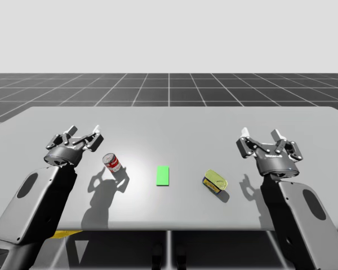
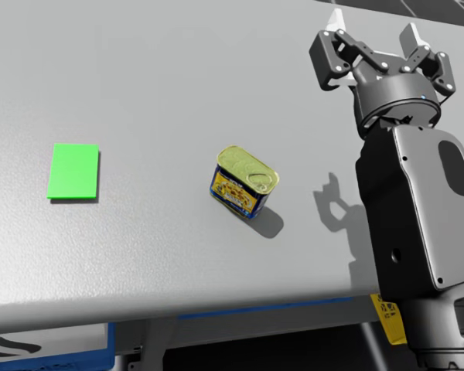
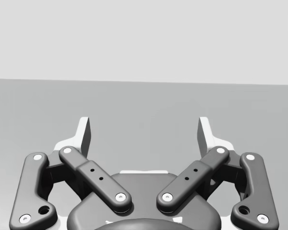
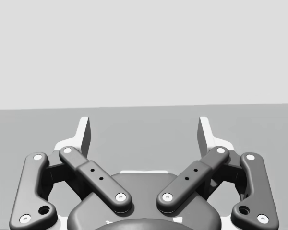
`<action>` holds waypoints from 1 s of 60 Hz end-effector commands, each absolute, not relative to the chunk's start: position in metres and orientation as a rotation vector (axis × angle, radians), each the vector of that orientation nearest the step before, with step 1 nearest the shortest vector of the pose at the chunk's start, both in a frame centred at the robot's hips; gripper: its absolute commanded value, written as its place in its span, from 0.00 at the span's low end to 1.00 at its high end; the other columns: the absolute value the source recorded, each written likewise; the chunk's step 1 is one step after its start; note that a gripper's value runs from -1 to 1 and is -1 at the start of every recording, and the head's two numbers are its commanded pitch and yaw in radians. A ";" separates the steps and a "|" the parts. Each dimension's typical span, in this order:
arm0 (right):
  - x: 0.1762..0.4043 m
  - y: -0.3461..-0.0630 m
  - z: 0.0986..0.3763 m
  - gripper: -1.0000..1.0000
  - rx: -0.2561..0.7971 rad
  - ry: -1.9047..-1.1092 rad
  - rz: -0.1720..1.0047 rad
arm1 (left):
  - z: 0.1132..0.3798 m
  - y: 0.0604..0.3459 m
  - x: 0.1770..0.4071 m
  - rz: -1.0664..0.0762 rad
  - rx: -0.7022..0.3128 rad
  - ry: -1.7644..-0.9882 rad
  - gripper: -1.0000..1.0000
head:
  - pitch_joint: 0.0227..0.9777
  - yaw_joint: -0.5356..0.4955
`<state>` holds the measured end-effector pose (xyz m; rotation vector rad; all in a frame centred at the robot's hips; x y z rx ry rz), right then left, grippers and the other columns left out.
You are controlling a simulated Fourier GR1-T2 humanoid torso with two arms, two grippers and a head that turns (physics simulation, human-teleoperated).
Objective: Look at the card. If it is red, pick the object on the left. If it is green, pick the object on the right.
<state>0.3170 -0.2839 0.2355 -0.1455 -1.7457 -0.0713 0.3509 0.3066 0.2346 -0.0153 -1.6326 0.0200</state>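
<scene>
- Green card: lies flat on the grey desk, near the middle of its width and towards its near edge. Long side runs front to back.
- Colour reads plain green, uniform across the face, in both the high and head views.
- Red round can: stands on the desk to the left of the card, well apart from it. Light top end faces up; shadow falls towards the near edge.
- Yellow-lidded oblong tin: sits on the desk to the right of the card, also well apart from it and slightly nearer the front edge than the can. Lid up, blue and yellow sides, turned at an angle to the desk edge.
- Card lies between can and tin, roughly midway.
- Left claw: fingers spread wide, held above the desk just beyond and to the left of the red can, not touching it. Claw is tipped towards the desk's middle.
- Left wrist view: both fingers stand apart, with bare desk surface ahead of them.
- Right claw: fingers spread wide, held above the desk beyond and to the right of the tin, well apart from it.
- Right wrist view: same spread, with bare desk ahead.
- Beyond the desk's far edge: dark gridded floor under a pale backdrop.
</scene>
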 end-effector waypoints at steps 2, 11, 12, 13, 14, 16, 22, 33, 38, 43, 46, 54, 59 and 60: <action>0.310 -0.287 0.236 0.00 -0.072 -1.710 -0.066 | 0.235 0.307 0.351 0.022 -0.016 -1.633 0.00 | 0.95 0.23; 0.283 -0.281 0.237 0.00 0.058 -1.669 0.059 | 0.234 0.307 0.351 0.020 -0.016 -1.632 0.00 | 0.95 0.23; 0.280 -0.280 0.236 0.00 0.074 -1.666 0.073 | 0.234 0.307 0.351 0.020 -0.016 -1.632 0.00 | 0.95 0.23; 0.278 -0.279 0.236 0.00 0.087 -1.663 0.086 | 0.234 0.307 0.351 0.019 -0.016 -1.632 0.00 | 0.95 0.23; 0.273 -0.279 0.236 0.00 0.107 -1.659 0.110 | 0.234 0.307 0.351 0.019 -0.016 -1.632 0.00 | 0.95 0.23; 0.269 -0.278 0.236 0.00 0.126 -1.661 0.130 | 0.235 0.307 0.351 0.018 -0.017 -1.632 0.00 | 0.95 0.23; 0.252 -0.279 0.235 0.00 0.219 -1.647 0.192 | 0.234 0.307 0.351 0.017 -0.017 -1.631 0.00 | 0.94 0.23; 0.224 -0.276 0.218 0.00 0.286 -1.609 0.390 | 0.233 0.306 0.352 0.010 -0.015 -1.627 0.00 | 0.95 0.23; 0.217 -0.276 0.208 0.00 0.303 -1.590 0.450 | 0.231 0.305 0.352 0.008 -0.014 -1.621 0.00 | 0.95 0.22; 0.211 -0.277 0.196 0.00 0.333 -1.550 0.503 | 0.230 0.304 0.353 0.007 -0.013 -1.617 0.00 | 0.95 0.22; 0.208 -0.278 0.187 0.00 0.351 -1.525 0.526 | 0.229 0.304 0.353 0.007 -0.012 -1.615 0.00 | 0.95 0.22; 0.203 -0.277 0.173 0.00 0.421 -1.463 0.544 | 0.229 0.303 0.354 0.005 -0.011 -1.613 0.00 | 0.95 0.22; 0.203 -0.278 0.167 0.00 0.455 -1.420 0.540 | 0.228 0.303 0.354 0.002 -0.011 -1.611 0.00 | 0.95 0.22; 0.203 -0.279 0.165 0.00 0.461 -1.409 0.538 | 0.228 0.303 0.354 0.002 -0.011 -1.611 0.00 | 0.95 0.22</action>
